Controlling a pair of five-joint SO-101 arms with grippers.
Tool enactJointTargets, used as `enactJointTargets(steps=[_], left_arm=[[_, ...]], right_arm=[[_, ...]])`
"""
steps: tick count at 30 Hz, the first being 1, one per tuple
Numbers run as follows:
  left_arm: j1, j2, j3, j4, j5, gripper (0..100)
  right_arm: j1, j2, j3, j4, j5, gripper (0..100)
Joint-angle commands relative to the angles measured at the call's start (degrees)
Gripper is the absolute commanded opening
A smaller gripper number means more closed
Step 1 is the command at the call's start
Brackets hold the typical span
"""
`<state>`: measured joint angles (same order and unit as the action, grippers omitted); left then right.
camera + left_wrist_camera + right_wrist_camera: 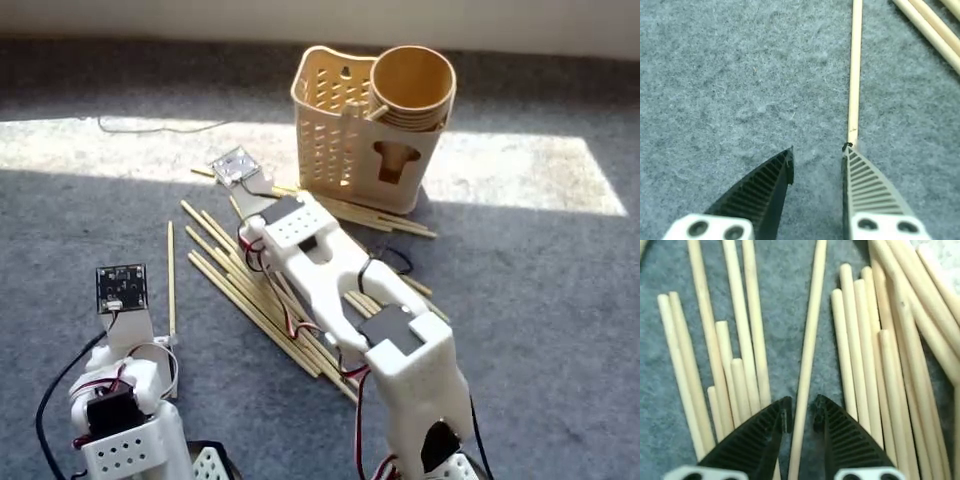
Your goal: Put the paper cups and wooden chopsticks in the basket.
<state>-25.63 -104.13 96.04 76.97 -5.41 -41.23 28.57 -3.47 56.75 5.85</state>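
Chopsticks (230,290) piled on grey carpet (550,300) by the basket (340,140), paper cups (412,88) inside it, right gripper (801,405) fingers slightly apart around one stick (810,330), maybe not squeezing, left gripper (817,148) fingers spread wide, one tip touching a lone stick (855,70).

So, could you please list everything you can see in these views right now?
basket: one, cream, upright on the far carpet.
paper cups: a nested stack, count unclear, brown, inside the basket.
chopsticks: many, pale wood, piled on the carpet before the basket.
lone chopstick: one, pale wood, lying apart from the pile.
cable: one, white, far carpet.
carpet: grey, under everything.
left gripper: open, one fingertip at the lone chopstick's end.
right gripper: open, low over the pile, straddling one chopstick.
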Motion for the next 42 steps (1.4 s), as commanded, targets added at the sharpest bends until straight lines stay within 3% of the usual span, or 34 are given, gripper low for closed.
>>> enactJointTargets(steps=[1, 3, 7, 18, 38, 42], left_arm=[[-0.22, -0.40, 1.19, 0.18, 0.35, 16], [-0.22, -0.40, 1.19, 0.18, 0.35, 16], [-0.22, -0.40, 1.19, 0.18, 0.35, 16], [-0.22, -0.40, 1.19, 0.18, 0.35, 16], [-0.13, -0.40, 1.19, 0.18, 0.35, 16], [3.65, -0.40, 1.19, 0.18, 0.35, 16]], right_arm=[[0.66, 2.68, -6.81, 7.08, 1.67, 6.6], [0.92, 4.70, -9.98, 9.10, 4.75, 0.6], [1.19, 6.55, -13.76, 12.70, 8.44, 0.5], [1.27, 6.02, -14.46, 16.48, 8.62, 0.5], [2.95, -10.86, -13.67, 19.47, 8.26, 0.5], [2.95, -13.85, -10.07, 17.89, 8.26, 0.5]])
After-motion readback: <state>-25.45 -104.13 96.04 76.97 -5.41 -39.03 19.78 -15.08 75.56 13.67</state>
